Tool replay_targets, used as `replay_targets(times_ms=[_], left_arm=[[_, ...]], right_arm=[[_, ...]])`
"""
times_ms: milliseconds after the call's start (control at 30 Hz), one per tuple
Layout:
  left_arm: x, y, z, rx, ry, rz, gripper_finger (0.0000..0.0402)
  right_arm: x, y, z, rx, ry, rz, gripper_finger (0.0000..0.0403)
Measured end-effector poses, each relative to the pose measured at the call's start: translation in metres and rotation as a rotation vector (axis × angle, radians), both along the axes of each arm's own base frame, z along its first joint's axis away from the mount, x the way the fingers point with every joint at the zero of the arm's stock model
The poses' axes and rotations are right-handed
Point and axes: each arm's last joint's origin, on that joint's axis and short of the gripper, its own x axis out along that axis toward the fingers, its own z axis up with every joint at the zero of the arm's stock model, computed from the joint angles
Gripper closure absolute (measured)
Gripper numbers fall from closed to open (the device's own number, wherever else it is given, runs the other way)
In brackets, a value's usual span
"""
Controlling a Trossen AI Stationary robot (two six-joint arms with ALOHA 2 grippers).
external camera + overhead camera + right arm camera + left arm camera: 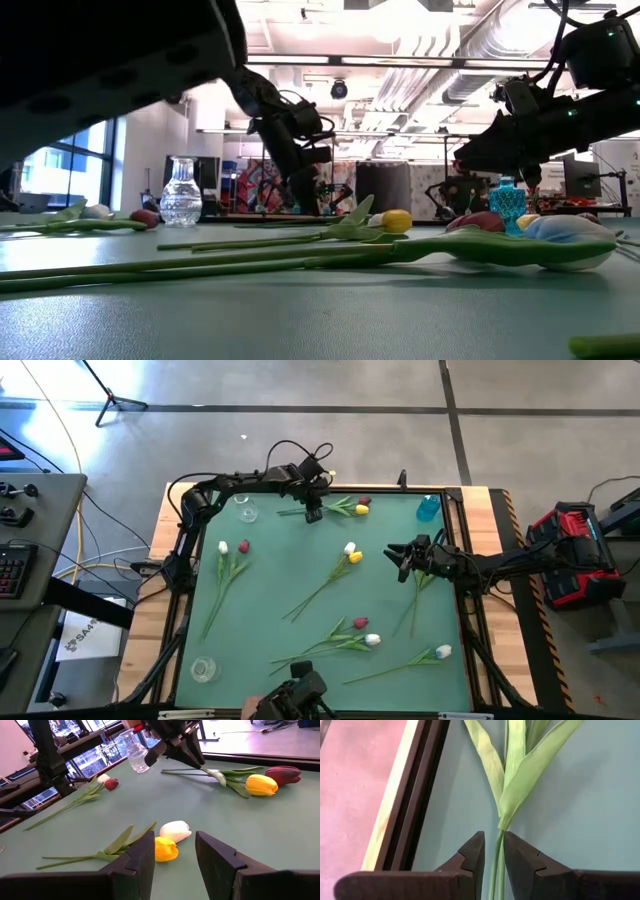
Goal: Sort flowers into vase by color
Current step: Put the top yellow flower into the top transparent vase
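Note:
Artificial tulips lie scattered on the green mat. At the far edge lies a bunch with a yellow head (pixel 361 510) (pixel 260 784) and a dark red head (pixel 282 774). My left gripper (pixel 313 513) (pixel 494 851) stands over this bunch's stems, part open around them. My right gripper (pixel 402 556) (pixel 174 851) is open and hovers right of a yellow and white pair (pixel 352 552) (pixel 170 840), touching nothing. A clear vase (pixel 246 510) and a blue vase (pixel 428 507) stand near the far edge. A second clear vase (pixel 203 668) stands at the near left. My left gripper has the thin green stems (pixel 496 862) of the far bunch between its two fingers, just below where the leaves fan out. The fingers come from above, pointing down, and lie across the stems. The bunch lies flat on the mat.
More tulips lie on the mat: a white and dark red pair (pixel 232 547) at left, a dark red and white pair (pixel 366 632) near the front, one white (pixel 443 652) at the near right. A black frame (pixel 420 795) borders the mat. A camera mount (pixel 300 695) sits at the near edge.

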Motion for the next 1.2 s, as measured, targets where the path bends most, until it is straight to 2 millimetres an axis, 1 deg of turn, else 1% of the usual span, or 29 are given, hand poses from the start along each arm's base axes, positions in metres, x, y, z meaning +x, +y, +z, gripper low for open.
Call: replay_targets(times_ms=[200,433,533,733,1067,1200], left_arm=[[-0.0001,-0.0001,-0.0015,-0.004,0.005,0.000,0.0343],[0.0007,0.0007,-0.0051,-0.004,0.006,-0.002,0.0308],[0.0011,0.0005,-0.0062,-0.011,0.002,-0.006,0.0306],[0.0009,0.0005,-0.0084,-0.020,0.006,0.000,0.0319],[0.0007,0.0008,-0.0084,-0.022,0.007,0.003,0.0364],[0.0006,0.0008,-0.0089,-0.022,0.008,0.002,0.0374]], right_arm=[[0.0000,0.0000,0.0000,0.000,-0.001,0.000,0.0272],[0.0000,0.0000,0.0000,0.000,0.000,0.000,0.0272],[0.0000,0.0000,0.0000,0.000,0.000,0.000,0.0272],[0.0000,0.0000,0.0000,0.000,0.000,0.000,0.0272],[0.0000,0.0000,0.0000,0.000,0.000,0.000,0.0272],[0.0000,0.0000,0.0000,0.001,-0.001,0.000,0.0272]])
